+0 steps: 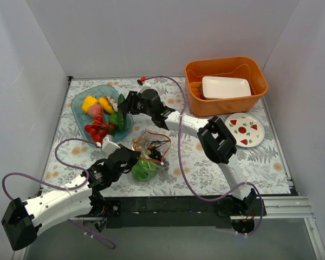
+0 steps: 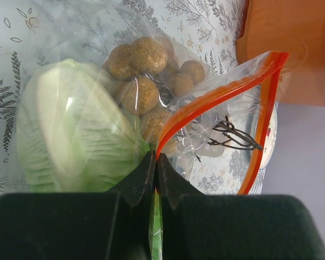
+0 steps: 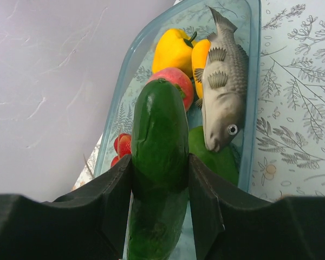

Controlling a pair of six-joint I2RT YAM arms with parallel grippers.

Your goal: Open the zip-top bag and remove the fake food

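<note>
The clear zip-top bag (image 1: pixel 151 149) lies mid-table with its red-orange zip strip (image 2: pixel 216 92) gaping open. Inside it are a light-green lettuce (image 2: pixel 70 130) and a cluster of brown balls (image 2: pixel 143 70). My left gripper (image 2: pixel 156 158) is shut on the bag's zip edge; in the top view it (image 1: pixel 131 157) sits at the bag's near left side. My right gripper (image 3: pixel 160 162) is shut on the long dark-green cucumber (image 3: pixel 160 141) and holds it over the blue tray (image 3: pixel 252 81). In the top view this gripper (image 1: pixel 125 102) hovers at the tray's right side.
The blue tray (image 1: pixel 78 97) at the left holds a yellow pepper (image 3: pixel 173 49), a pink piece, red cherry tomatoes (image 1: pixel 97 130), a green pepper (image 3: pixel 216 157) and a grey fish (image 3: pixel 225 86). An orange basket (image 1: pixel 195 73) holding a white dish stands back right. A plate with red wedges (image 1: pixel 257 138) lies beside it.
</note>
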